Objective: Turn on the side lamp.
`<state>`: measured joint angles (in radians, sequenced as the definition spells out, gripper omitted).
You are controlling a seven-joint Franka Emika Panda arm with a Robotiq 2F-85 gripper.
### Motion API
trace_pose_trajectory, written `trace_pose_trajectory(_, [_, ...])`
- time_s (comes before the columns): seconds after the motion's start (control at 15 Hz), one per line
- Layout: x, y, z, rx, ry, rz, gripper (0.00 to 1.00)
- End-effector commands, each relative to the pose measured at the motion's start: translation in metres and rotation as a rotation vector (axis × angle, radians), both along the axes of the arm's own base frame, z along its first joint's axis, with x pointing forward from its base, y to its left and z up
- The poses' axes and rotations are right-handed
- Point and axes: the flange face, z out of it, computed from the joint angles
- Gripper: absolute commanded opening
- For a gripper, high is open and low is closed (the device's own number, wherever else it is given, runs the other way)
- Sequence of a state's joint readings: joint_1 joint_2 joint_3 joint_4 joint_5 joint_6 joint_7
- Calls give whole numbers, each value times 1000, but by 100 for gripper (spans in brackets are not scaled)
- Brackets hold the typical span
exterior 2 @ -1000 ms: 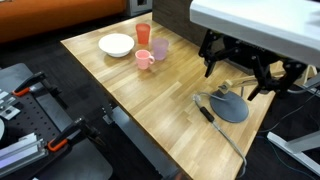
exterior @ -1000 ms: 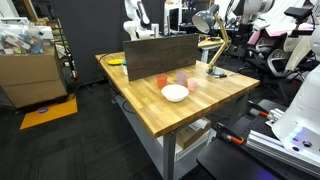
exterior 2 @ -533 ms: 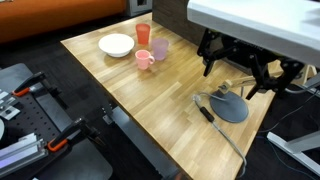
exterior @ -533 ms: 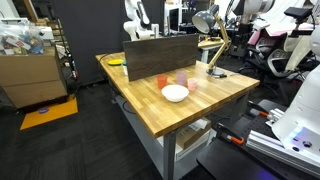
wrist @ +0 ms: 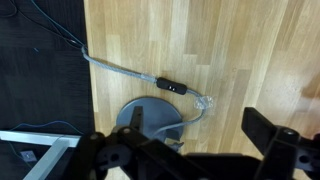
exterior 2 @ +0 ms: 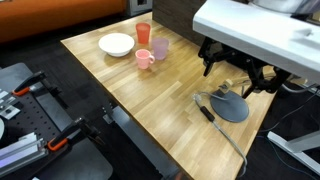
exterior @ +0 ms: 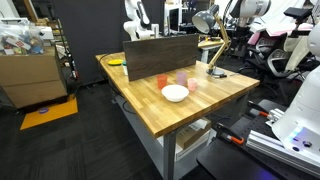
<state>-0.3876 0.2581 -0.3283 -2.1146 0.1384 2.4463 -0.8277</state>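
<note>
The side lamp stands at the table's far corner in an exterior view, with a grey dome head (exterior: 205,20), a jointed light-wood arm (exterior: 212,46) and a dark round base (exterior: 216,72). Its base also shows in an exterior view (exterior 2: 232,107) and in the wrist view (wrist: 152,118). A grey cable with a black inline switch (wrist: 171,86) runs from the base across the wood, also seen in an exterior view (exterior 2: 207,113). My gripper (exterior 2: 236,72) hangs open and empty well above the base; its dark fingers (wrist: 190,150) straddle the base's edge. The white arm hides the lamp's head in that exterior view.
A white bowl (exterior 2: 116,44), an orange cup (exterior 2: 143,33), a pink mug (exterior 2: 145,60) and a purple cup (exterior 2: 160,48) stand near the table's other end. A dark panel (exterior: 160,48) stands across the middle of the table. The cable trails off the table edge (wrist: 60,30).
The white arm above the lamp base has tilted and shifted slightly. The gripper stays open over the base, and the lamp has not moved.
</note>
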Motion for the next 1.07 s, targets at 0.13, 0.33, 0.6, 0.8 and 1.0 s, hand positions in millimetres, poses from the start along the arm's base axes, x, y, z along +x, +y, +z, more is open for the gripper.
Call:
trace_pose_trajectory(0.13, [22,-18,-30,71,-12,3,67])
trace_pose_trajectory(0.33, [32,-27,-43,67,2,-4,46])
trace_pose_trajectory(0.6, [39,-32,-59,83,21,-5,18])
trace_pose_trajectory(0.8, [41,-34,-72,96,32,-6,1])
trace_pose_trajectory(1.0, [48,-38,-81,103,32,-5,0])
